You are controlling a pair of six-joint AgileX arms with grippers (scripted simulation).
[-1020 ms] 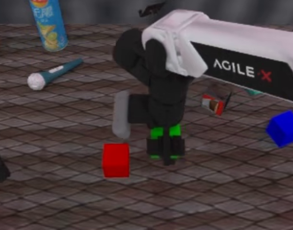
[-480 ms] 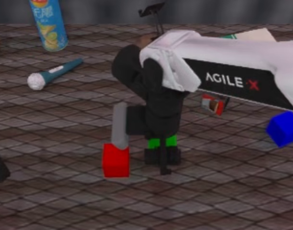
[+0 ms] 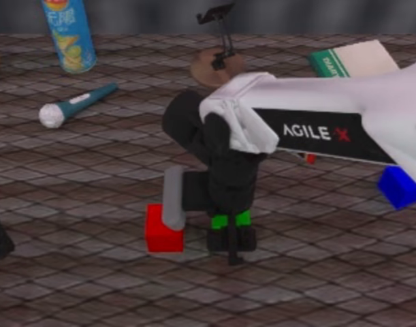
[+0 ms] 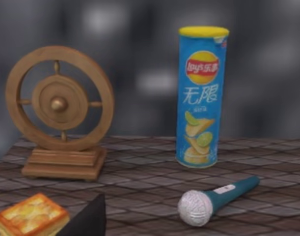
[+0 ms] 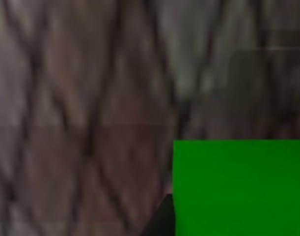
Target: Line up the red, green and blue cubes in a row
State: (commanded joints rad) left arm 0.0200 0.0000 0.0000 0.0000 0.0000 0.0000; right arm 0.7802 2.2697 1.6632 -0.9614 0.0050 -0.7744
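- The green cube (image 3: 231, 220) is clamped between the fingers of the right gripper (image 3: 231, 235), low over the table (image 3: 316, 286) just to the right of the red cube (image 3: 163, 235); whether the green cube touches the surface cannot be told.
- In the right wrist view, the green cube (image 5: 240, 187) fills the near field, with tabletop beyond.
- The blue cube (image 3: 398, 185) lies well apart at the right side, partly covered by the right arm.
- The left gripper is just in view at the left edge; its wrist camera faces a chip can (image 4: 202, 96), a microphone (image 4: 213, 200) and a wooden wheel (image 4: 59, 105).
- Handling judgement: the cubes appear rigid, light and matte, so slippage is unlikely and little clamping force is needed.
- A grip across two opposite flat faces, centred, is advised; corner contact would let a cube twist.
- On release, a small gap beside the red cube is advised to avoid nudging it.
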